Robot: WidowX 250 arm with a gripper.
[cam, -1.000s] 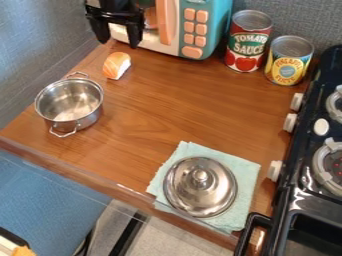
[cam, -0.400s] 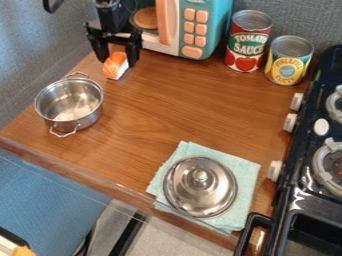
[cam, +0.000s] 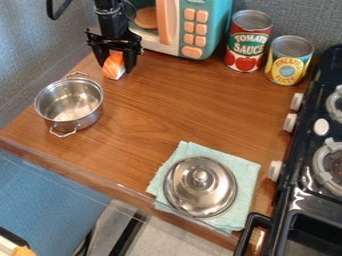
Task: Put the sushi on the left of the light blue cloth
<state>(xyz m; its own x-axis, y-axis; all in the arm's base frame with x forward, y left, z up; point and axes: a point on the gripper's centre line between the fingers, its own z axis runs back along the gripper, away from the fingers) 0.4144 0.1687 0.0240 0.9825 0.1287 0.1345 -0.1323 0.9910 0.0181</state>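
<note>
Your gripper [cam: 116, 68]: far left | your jaws: spread, astride the sushi [cam: 113, 71] | sushi: between them, just beyond the pot [cam: 69, 102]

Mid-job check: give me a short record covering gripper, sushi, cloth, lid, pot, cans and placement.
gripper: directly at the sushi
sushi: near the microwave, beyond the pot
cloth: light blue, near the counter's front edge
lid: on the cloth
pot: uncovered, left side
cans: two, right of the microwave
placement: sushi not yet beside the cloth
</note>
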